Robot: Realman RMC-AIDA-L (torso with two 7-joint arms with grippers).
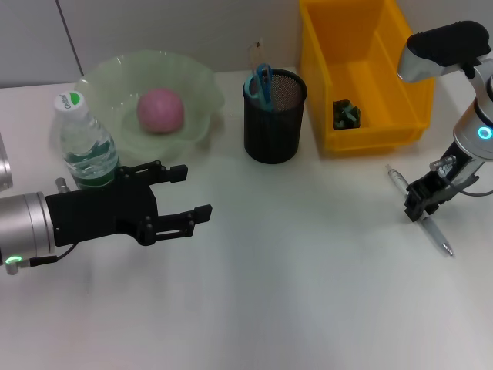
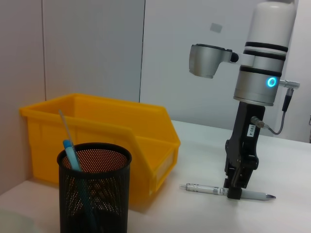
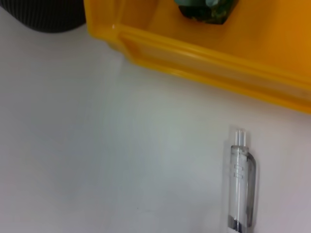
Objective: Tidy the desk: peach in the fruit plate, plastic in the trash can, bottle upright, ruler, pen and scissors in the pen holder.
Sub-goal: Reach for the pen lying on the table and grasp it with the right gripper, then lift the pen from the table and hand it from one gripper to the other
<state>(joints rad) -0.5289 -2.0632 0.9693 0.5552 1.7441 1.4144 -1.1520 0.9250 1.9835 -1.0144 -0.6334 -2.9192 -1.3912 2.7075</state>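
We see R gripper [image 1: 423, 206] down on the pen [image 1: 420, 211] at table's right, near side of yellow bin [image 1: 339, 77]; fingers not yet closed on it. L gripper [image 1: 185, 202] hovers near bottle [image 1: 85, 142], fingers apart.

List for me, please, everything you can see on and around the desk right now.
peach: one, pink, in the fruit plate
fruit plate: one, pale green, far left
bottle: one, clear with a white cap, upright beside the plate
pen holder: one, black mesh, centre, holding blue-handled scissors
trash can: one, yellow bin, far right
plastic: one, dark green, inside the bin
pen: one, clear and silver, lying on the desk at right
left claw: black, open, hovering before the bottle
right claw: black, down on the pen
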